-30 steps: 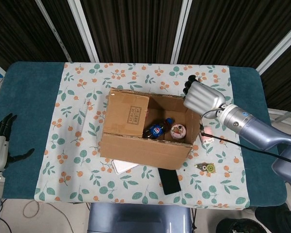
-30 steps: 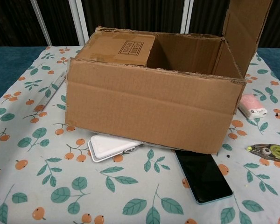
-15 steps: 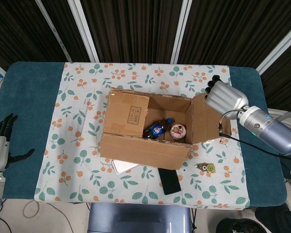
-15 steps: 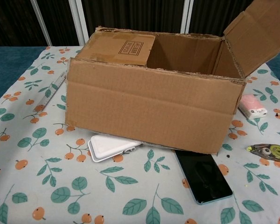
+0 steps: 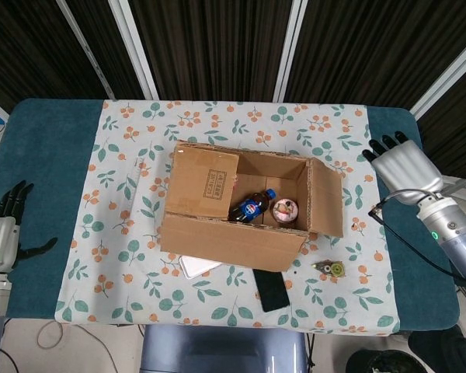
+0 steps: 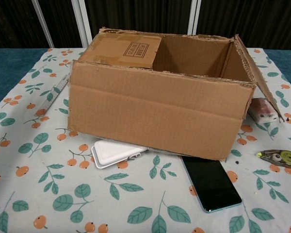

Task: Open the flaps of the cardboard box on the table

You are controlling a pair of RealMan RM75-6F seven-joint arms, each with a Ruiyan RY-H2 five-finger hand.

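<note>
The cardboard box [image 5: 241, 206] sits mid-frame in the head view on a tablecloth [image 5: 124, 194] printed with oranges and green leaves. Its left flap [image 5: 204, 183] lies folded flat over the opening and carries a printed rectangular stamp whose characters are too small to read; the right flap [image 5: 326, 196] is folded outward and slopes down past the box's right wall. Inside the box lie a dark bottle [image 5: 251, 207] with a blue cap and a round red-white-and-blue logo in the Pepsi style, and beside it, to its right, a small round pink-topped container [image 5: 284, 209]. The right hand [image 5: 404, 165] is at the right edge of the frame over the teal table [image 5: 54, 155] border, well apart from the box, fingers partly curled, slightly spread and holding nothing. The left hand [image 5: 4, 233] is at the lower left edge, near the table's edge, fingers straight and apart, thumb out to the side, also holding nothing. In the chest view, in front of the box, a white case [image 6: 114, 153] pokes out from under its base, and a black phone [image 6: 211, 183] lies screen up near the lower right. At the right edge are a pink-and-white packet [image 6: 263, 109] partly behind the open flap and a correction tape dispenser [image 6: 279, 156]; a ruler [image 6: 56, 89] lies at the left.
</note>
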